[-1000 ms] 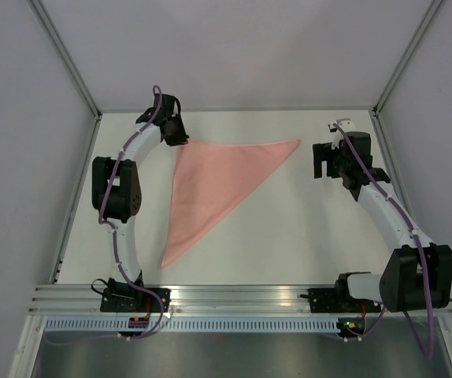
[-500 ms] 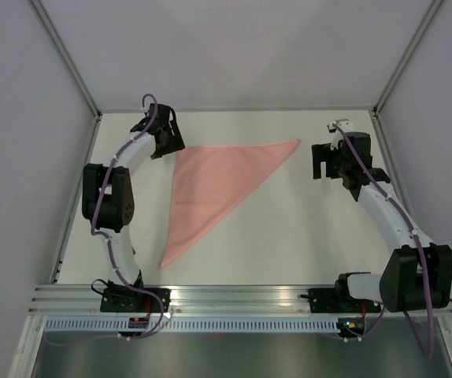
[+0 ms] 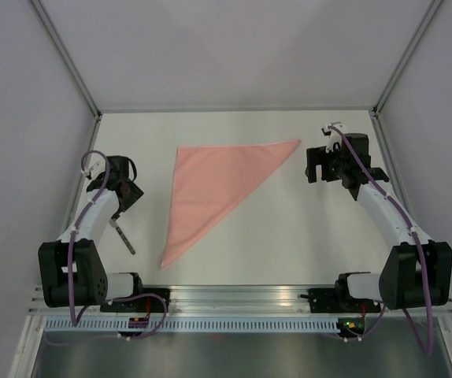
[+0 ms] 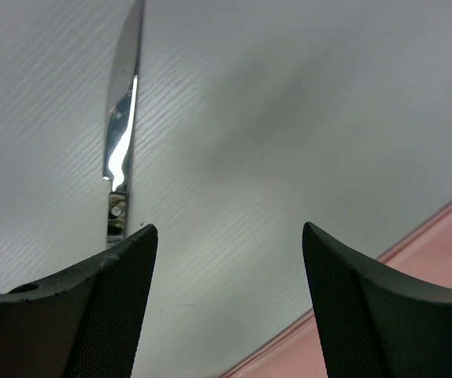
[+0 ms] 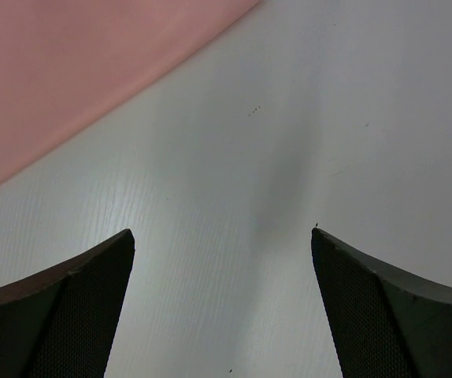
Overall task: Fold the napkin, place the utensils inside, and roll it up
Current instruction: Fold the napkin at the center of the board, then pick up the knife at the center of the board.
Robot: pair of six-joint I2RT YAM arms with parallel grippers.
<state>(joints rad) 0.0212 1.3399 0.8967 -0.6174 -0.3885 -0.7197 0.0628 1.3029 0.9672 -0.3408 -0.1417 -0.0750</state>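
Observation:
The pale pink napkin (image 3: 210,185) lies flat in the middle of the table, folded into a triangle with its long point toward the near edge. One of the utensils, a slim shiny knife (image 3: 124,236), rests on the table left of the napkin; its blade (image 4: 124,118) shows ahead of the left finger in the left wrist view. My left gripper (image 3: 126,197) hangs open just beyond the knife's far end, nothing between its fingers (image 4: 227,228). My right gripper (image 3: 315,167) stands open and empty right of the napkin's far right corner (image 5: 68,71), over bare table (image 5: 222,232).
A raised metal rail (image 3: 234,295) runs along the near edge between the arm bases. Pale walls with metal posts (image 3: 76,67) close in the table at the back and sides. The napkin's edge (image 4: 446,252) lies close to the left gripper's right finger.
My left gripper opened at the napkin's far left corner, then the arm swung back and leftward to hover by the knife, which now shows. The right arm barely shifted.

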